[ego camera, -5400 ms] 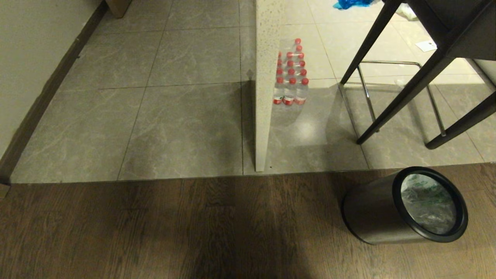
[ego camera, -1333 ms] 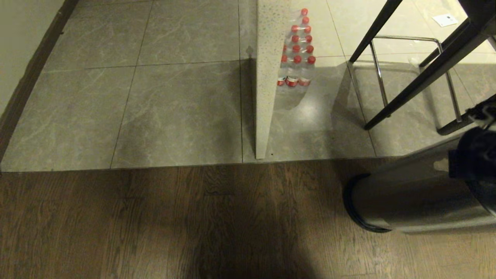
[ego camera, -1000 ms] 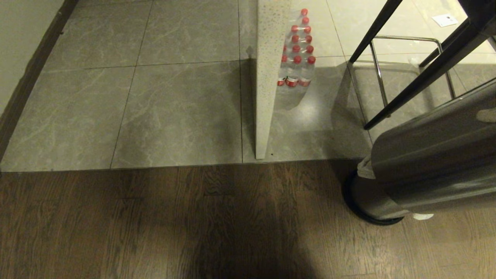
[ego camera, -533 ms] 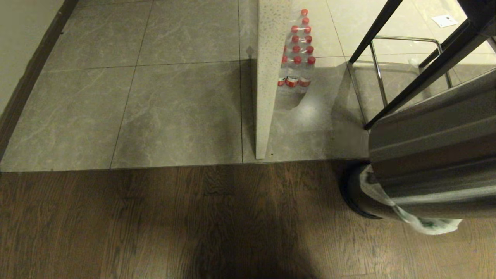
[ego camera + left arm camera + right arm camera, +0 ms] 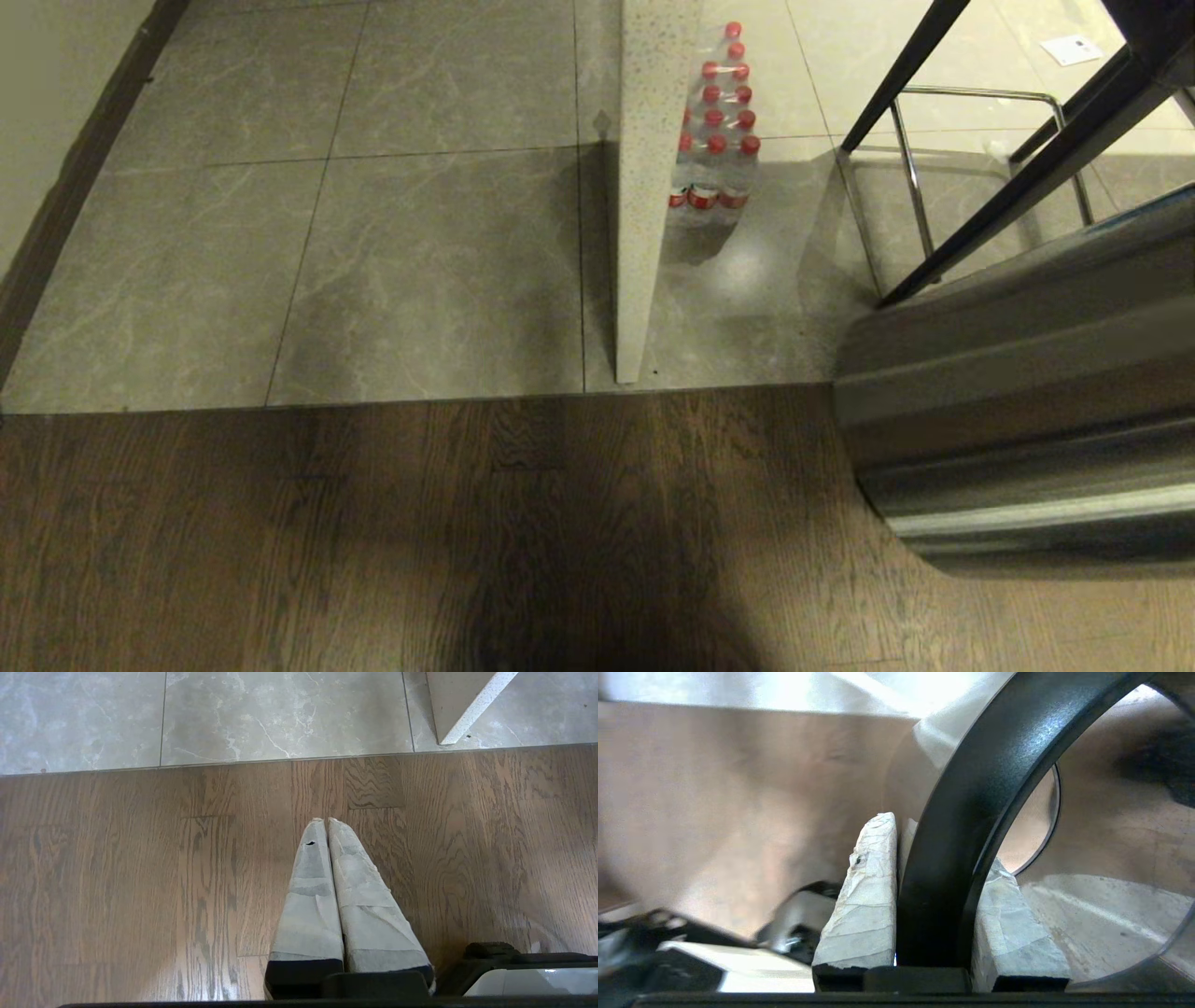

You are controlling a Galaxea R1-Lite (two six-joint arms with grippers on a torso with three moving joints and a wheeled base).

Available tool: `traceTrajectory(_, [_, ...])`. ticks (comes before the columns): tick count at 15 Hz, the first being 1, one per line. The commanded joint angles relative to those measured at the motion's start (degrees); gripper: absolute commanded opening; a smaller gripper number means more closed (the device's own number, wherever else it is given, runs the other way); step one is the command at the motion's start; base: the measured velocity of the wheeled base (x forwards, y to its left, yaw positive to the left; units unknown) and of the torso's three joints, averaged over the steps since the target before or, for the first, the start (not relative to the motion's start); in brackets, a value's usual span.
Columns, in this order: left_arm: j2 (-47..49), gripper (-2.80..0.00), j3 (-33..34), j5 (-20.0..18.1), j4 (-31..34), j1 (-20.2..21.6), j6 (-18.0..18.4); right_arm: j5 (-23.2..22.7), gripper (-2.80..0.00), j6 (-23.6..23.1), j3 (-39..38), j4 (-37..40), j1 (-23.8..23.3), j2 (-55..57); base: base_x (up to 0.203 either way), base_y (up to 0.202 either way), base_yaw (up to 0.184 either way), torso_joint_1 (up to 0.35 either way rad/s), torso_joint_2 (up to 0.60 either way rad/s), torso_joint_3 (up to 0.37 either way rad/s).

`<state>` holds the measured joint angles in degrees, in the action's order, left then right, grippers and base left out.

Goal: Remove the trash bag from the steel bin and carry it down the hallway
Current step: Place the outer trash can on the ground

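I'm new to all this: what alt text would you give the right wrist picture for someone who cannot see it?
The right gripper is shut on the thick black ring rim of the steel bin, one taped pale finger outside the rim and the other inside. Through the ring shows the bin's bare, shiny inside; no bag can be seen there. The surroundings are blurred.

Steel bin [image 5: 1027, 420] — brushed metal, glossy, w/ smooth black rim [image 5: 971, 812]. Fingers [image 5: 308, 896] wrapped in matt, creased grey tape. Floor — grained wood [image 5: 373, 541] & polished marbled tiles [image 5: 420, 261].
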<state>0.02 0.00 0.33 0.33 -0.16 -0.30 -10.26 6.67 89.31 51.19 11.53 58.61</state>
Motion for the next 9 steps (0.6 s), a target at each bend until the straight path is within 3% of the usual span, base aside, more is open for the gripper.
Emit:
traceTrajectory(1, [-0.1, -2.8, 0.0, 0.0, 0.0, 0.0, 0.0, -0.8, -2.8, 1.3, -2.0, -1.9, 0.5, 3.2, 0.0, 0.0, 0.0, 0.0, 0.0, 0.0])
traceTrajectory(4, [-0.1, -2.8, 0.1, 0.0, 0.0, 0.0, 0.0, -1.2, -2.8, 2.7, -5.9, -12.1, 1.1, 10.0, 0.0, 0.0, 0.0, 0.0, 0.0, 0.0])
traceTrajectory(6, [-0.1, -2.8, 0.1, 0.0, 0.0, 0.0, 0.0, -0.8, -2.8, 1.8, -9.8, -23.4, 1.2, 16.9, 0.0, 0.0, 0.0, 0.0, 0.0, 0.0])
traceTrajectory(9, [-0.1, -2.8, 0.1, 0.0, 0.0, 0.0, 0.0, 2.6, -2.8, -0.1, -12.6, -37.0, 1.4, 29.3, 0.0, 0.0, 0.0, 0.0, 0.0, 0.0])
